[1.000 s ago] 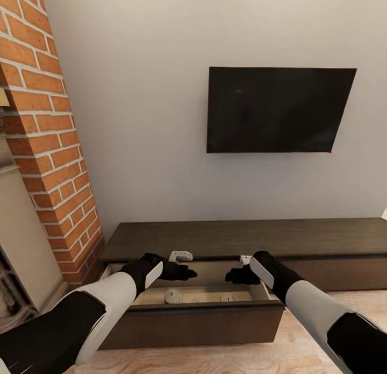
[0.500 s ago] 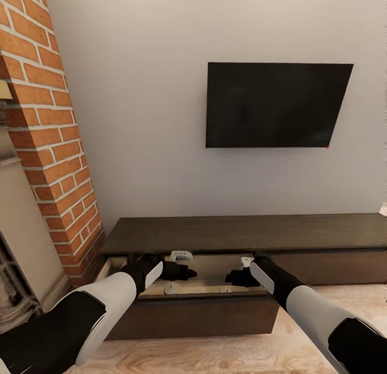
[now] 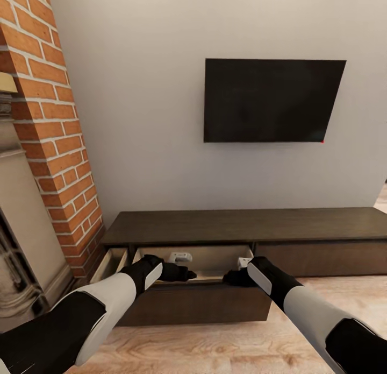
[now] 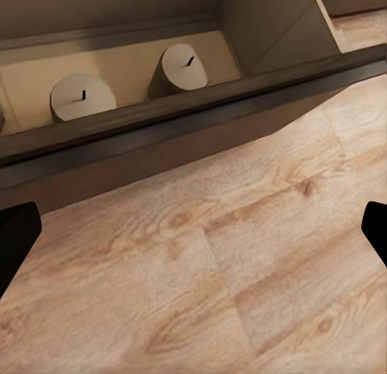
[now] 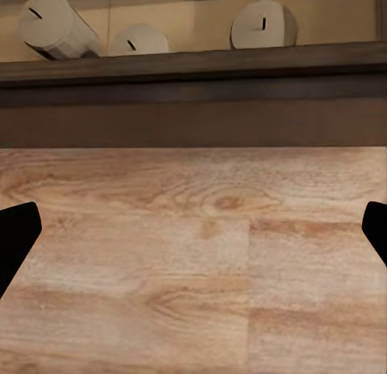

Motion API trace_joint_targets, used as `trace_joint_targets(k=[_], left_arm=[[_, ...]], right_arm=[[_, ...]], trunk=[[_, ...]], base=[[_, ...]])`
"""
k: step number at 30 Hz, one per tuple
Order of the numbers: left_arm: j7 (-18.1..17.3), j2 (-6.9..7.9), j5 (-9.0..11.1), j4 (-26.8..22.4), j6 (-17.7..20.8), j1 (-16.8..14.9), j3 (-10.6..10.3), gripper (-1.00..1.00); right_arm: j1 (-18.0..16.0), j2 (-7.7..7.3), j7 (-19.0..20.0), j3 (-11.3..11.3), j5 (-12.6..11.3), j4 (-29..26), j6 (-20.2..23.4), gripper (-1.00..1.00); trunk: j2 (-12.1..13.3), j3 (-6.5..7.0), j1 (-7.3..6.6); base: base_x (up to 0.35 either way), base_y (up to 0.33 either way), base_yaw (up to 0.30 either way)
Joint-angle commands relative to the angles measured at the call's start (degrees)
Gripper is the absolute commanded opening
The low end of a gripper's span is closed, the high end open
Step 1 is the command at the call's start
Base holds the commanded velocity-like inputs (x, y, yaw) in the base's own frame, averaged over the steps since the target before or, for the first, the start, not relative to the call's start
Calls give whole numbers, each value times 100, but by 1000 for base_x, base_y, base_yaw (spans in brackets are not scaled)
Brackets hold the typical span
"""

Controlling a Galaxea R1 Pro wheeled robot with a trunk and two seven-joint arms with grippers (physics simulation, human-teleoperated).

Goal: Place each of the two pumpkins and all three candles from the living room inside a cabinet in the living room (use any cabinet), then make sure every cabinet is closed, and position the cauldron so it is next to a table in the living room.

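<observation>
Cabinet [image 3: 242,226]: the long dark wooden unit stands against the wall under the wall-mounted TV [image 3: 271,100], beside the brick column [image 3: 54,137].
Drawer [image 3: 196,301]: pulled partway out at the cabinet's left end, its dark front facing the robot over the wood floor [image 3: 215,347].
Candles: three tan cylinders stand in the pale drawer interior; the right wrist view shows one upright at the left [image 5: 52,26], one low behind the front [image 5: 137,40] and one [image 5: 264,23] further along.
Left gripper [image 3: 183,272]: hovers just above the drawer's front edge; in its wrist view the fingertips [image 4: 16,237] sit at the frame's far sides, so it is spread wide and holds nothing.
Right gripper [image 3: 234,277]: likewise above the front edge, fingers [image 5: 16,233] spread wide apart, empty.
Risk: to my eye the drawer needs pushing shut. An uneven push from the two arms could skew and jam it, and a hard shove might topple a standing candle. Fingers dipping inside the drawer could catch between the front and the cabinet top.
</observation>
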Motion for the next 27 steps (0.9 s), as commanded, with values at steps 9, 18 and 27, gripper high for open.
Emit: trace_joint_targets(k=[9, 18, 27], left_arm=[[2, 0, 53, 7, 26, -5, -39, 100], [646, 0, 322, 0, -176, 87, -39, 100], [1017, 0, 630, 97, -596, 208, -47, 100]], right_arm=[[108, 11, -42, 40, -59, -9, -319, 100], [305, 111, -42, 40, -52, 84, -727, 100], [312, 194, -45, 386, -52, 203, -951, 100]], trunk=[[-366, -168, 197], [-726, -330, 395], [-1087, -491, 593]], base=[[-163, -1, 0], [-20, 0, 0], [-1, 0, 0]])
